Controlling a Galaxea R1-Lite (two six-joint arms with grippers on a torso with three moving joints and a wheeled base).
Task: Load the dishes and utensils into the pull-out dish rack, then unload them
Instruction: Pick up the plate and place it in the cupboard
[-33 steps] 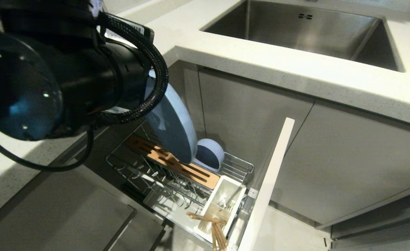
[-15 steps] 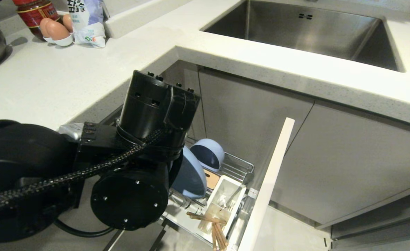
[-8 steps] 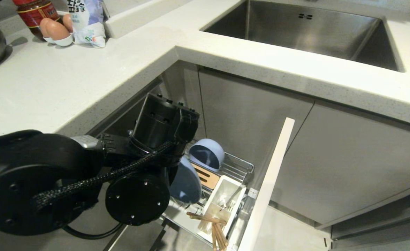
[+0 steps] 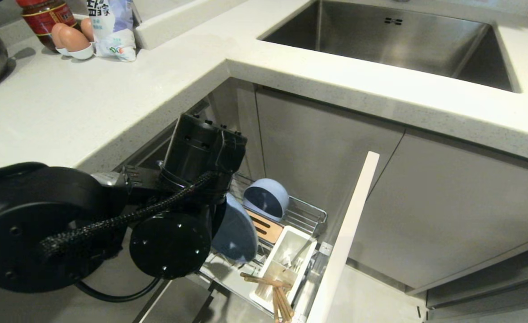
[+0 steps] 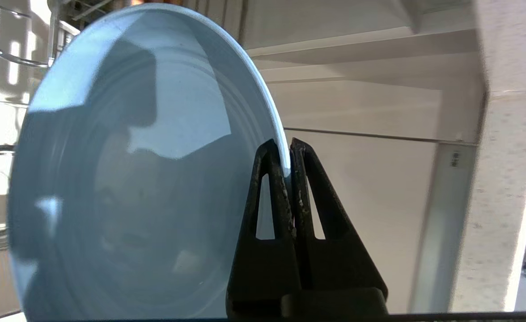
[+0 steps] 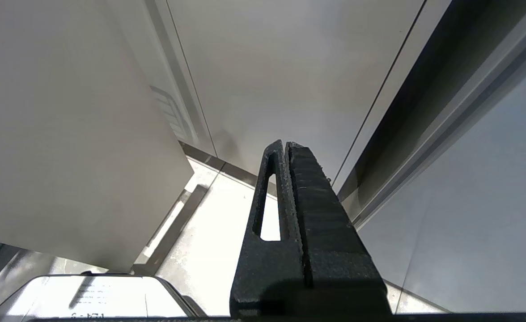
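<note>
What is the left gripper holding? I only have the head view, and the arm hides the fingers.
Observer: In the left wrist view the left gripper is shut on the plate, pinching its rim.
Operator: Is the plate flat or on edge?
Observer: On edge; the fingers clamp the rim from both faces.
Operator: And the right gripper? It is not in my view at all.
Observer: The right gripper is shut and empty, pointing at a cabinet front and the floor.
</note>
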